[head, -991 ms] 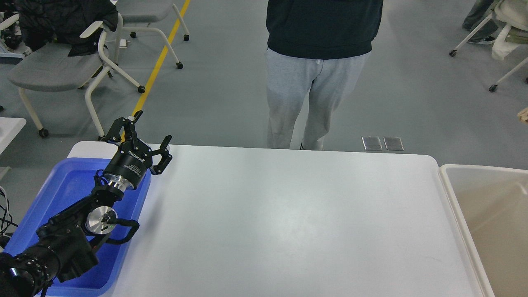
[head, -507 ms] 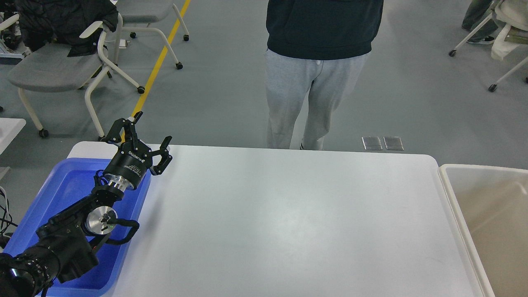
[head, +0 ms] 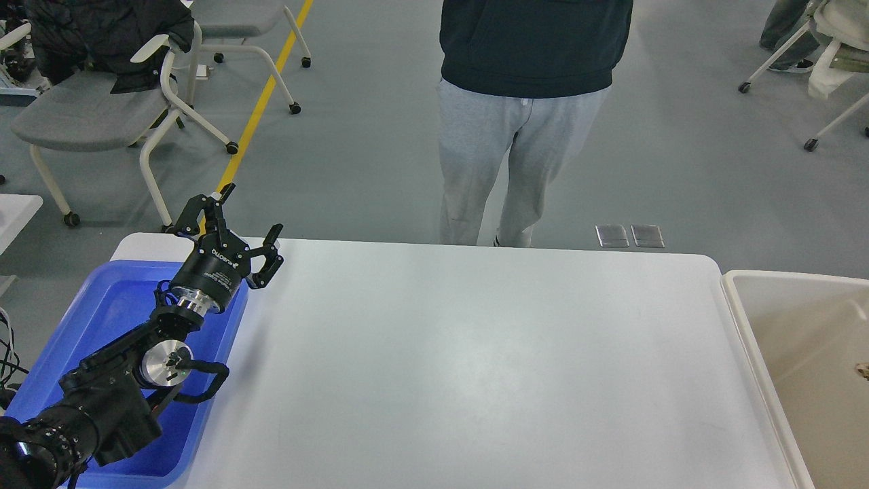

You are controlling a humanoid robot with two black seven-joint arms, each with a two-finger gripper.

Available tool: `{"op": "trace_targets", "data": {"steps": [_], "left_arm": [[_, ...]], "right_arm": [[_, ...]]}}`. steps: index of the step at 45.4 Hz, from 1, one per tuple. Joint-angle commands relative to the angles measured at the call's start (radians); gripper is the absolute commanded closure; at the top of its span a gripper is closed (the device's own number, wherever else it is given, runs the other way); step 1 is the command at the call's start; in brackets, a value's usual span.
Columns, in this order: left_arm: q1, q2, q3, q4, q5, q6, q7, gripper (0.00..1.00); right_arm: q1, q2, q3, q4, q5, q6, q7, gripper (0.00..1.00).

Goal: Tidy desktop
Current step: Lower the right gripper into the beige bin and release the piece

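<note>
Almost nothing moved since the earlier frame: left arm in the same pose, the person at the far edge shifted very slightly, and a small tan thing (head: 862, 370) now shows at the right edge inside the beige bin.

Left gripper (head: 250, 216) fingers (head: 273, 239) are spread apart, nothing between them, held up over the far-left corner of the bench. One finger reaches past the far edge, the other sits just over the white top. The bench (head: 475, 367), the white desktop, spreads to the right of and nearer than the fingers; whether the fingers touch it, cannot tell.

The black wrist and arm run back toward the near-left, over the blue tub (head: 102, 319), which lies on the left end of the bench. Beige bin (head: 767, 353) stands just beside the bench's right end. Person in grey trousers and dark top (head: 523, 115) stands at the far side, middle. Grey chair (head: 88, 109) on the floor far-left, with a dark garment on it. Yellow floor line (head: 265, 102) runs beside it. Right arm not in view.
</note>
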Motion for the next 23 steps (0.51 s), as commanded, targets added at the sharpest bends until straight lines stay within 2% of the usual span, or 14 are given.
{"op": "trace_targets", "data": {"steps": [1, 11, 12, 14, 16, 17, 20, 22, 23], "left_arm": [[0.000, 0.000, 0.000, 0.000, 0.000, 0.000, 0.000, 0.00], [0.000, 0.000, 0.000, 0.000, 0.000, 0.002, 0.000, 0.00], [0.000, 0.000, 0.000, 0.000, 0.000, 0.002, 0.000, 0.00], [0.000, 0.000, 0.000, 0.000, 0.000, 0.002, 0.000, 0.00], [0.000, 0.000, 0.000, 0.000, 0.000, 0.002, 0.000, 0.00], [0.000, 0.000, 0.000, 0.000, 0.000, 0.002, 0.000, 0.00], [0.000, 0.000, 0.000, 0.000, 0.000, 0.002, 0.000, 0.00], [0.000, 0.000, 0.000, 0.000, 0.000, 0.002, 0.000, 0.00], [0.000, 0.000, 0.000, 0.000, 0.000, 0.002, 0.000, 0.00]], "right_arm": [[-0.039, 0.035, 0.026, -0.029, 0.006, -0.003, 0.001, 1.00], [-0.062, 0.035, 0.027, -0.024, 0.021, 0.003, 0.002, 1.00], [-0.063, 0.035, 0.027, -0.024, 0.021, 0.003, 0.004, 0.98], [-0.065, 0.035, 0.027, -0.023, 0.021, 0.006, 0.005, 0.72], [-0.068, 0.035, 0.029, -0.021, 0.021, 0.006, 0.010, 0.40], [-0.068, 0.035, 0.029, -0.021, 0.023, 0.008, 0.010, 0.34], [-0.068, 0.034, 0.029, -0.020, 0.026, 0.009, 0.013, 0.24], [-0.068, 0.034, 0.029, -0.020, 0.026, 0.011, 0.013, 0.05], [-0.068, 0.034, 0.029, -0.020, 0.026, 0.011, 0.013, 0.01]]}}
